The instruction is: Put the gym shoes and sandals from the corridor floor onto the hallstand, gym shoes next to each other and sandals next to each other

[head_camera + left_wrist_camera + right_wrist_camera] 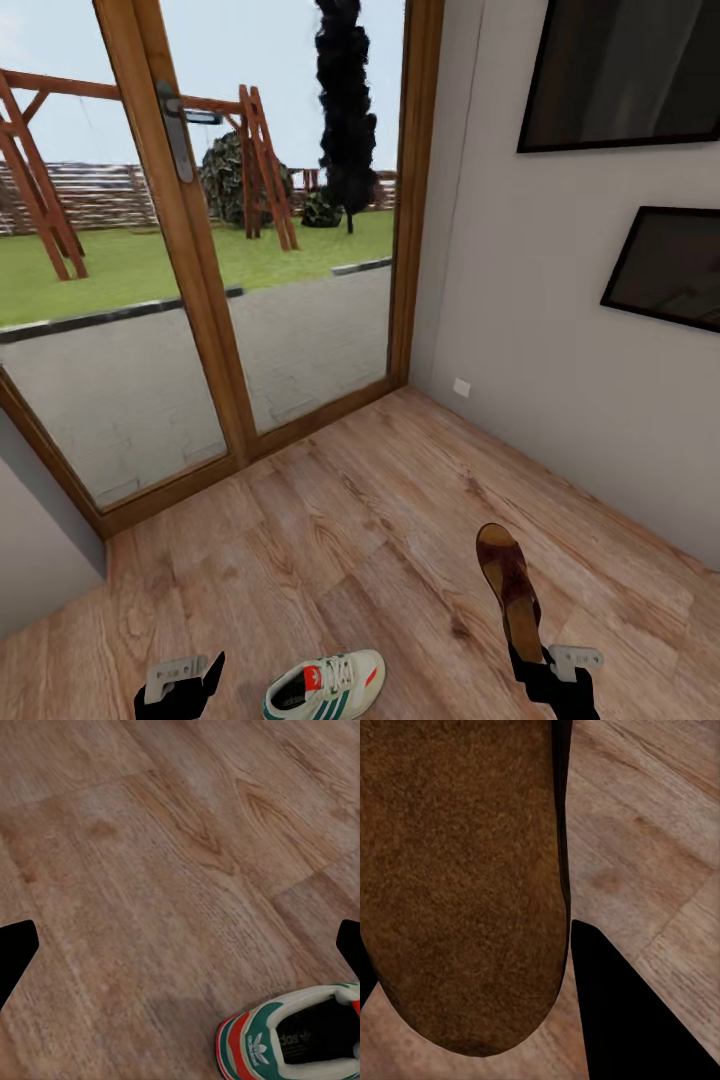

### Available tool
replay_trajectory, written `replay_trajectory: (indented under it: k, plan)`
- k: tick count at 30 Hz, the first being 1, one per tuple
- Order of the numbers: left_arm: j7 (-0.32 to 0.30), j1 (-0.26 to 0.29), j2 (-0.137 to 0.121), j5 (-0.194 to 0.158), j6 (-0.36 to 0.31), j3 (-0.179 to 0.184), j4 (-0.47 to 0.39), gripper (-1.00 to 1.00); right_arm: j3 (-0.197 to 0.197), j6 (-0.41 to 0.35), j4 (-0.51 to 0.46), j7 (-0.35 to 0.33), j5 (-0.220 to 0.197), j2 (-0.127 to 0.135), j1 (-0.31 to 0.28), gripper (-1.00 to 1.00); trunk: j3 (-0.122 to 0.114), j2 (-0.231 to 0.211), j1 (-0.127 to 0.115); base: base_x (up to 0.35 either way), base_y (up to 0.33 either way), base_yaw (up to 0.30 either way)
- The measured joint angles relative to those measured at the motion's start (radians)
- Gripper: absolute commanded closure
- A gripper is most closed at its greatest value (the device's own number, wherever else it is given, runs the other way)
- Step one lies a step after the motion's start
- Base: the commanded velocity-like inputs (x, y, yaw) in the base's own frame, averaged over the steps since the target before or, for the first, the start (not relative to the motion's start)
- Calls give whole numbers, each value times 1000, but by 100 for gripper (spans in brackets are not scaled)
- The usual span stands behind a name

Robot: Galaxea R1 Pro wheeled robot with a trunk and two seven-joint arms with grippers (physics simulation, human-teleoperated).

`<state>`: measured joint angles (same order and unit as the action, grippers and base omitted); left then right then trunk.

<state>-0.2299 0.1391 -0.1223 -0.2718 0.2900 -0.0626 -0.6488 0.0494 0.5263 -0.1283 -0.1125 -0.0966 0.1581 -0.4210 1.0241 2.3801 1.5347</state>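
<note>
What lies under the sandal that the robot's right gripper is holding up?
Bare wooden floor lies under the sandal, which the right gripper holds clear of the boards. The sneaker sits apart, nearer the left gripper. The sandal covers part of the floor directly behind it.

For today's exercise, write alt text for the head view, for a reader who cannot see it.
The right gripper holds a brown sandal above the wood floor. A white, green-striped gym shoe lies between both grippers, before a glass door.

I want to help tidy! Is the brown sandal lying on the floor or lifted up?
Lifted up. The right gripper holds the sandal by one end, raised above the wood floor.
</note>
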Motion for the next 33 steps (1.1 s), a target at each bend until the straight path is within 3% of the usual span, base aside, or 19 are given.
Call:
replay_trajectory:
  k: [13, 15, 18, 20, 23, 25, 29, 32, 33]
  plan:
    - [-10, 2, -6, 23, -1, 11, -3, -100, 0, 0, 0, 0, 0, 0, 0, 100, 0, 0, 0, 0, 0, 0]
    - [-15, 5, -19, 62, -1, 13, -7, -100, -1, 0, 0, 0, 1, 0, 0, 100, 0, 0, 0, 0, 0, 0]
    - [-43, 11, -57, 169, -3, 14, -14, -100, -1, 0, -1, 0, 2, 0, 0, 100, 0, 0, 0, 0, 0, 0]
    - [-67, 12, -70, 214, -5, 14, -15, -100, -2, 0, -2, -2, 3, 0, 0, 100, 0, 0, 0, 0, 0, 0]
    - [-157, 16, -99, 300, -18, 10, -14, -100, -4, 0, -5, -4, 4, 0, 0, 100, 0, 0, 0, 0, 0, 0]
    - [-203, 23, -114, 323, -24, 9, -15, -100, -4, 0, -6, -4, 5, 0, 0, 100, 0, 0, 0, 0, 0, 0]
    - [-388, 113, -158, 391, -112, 15, -16, -100, -4, -2, -29, -7, 6, 1, 0, 100, 0, 0, 0, 0, 0, 0]
    - [-523, 206, -164, 530, -226, 16, -15, -100, -5, -16, -135, -17, 10, 4, -1, 100, 0, 0, 0, 0, 0, 0]
    - [-576, 246, -161, 629, -258, 15, -13, -100, -7, -43, -193, -33, 11, 8, -1, 100, 0, 0, 0, 0, 0, 0]
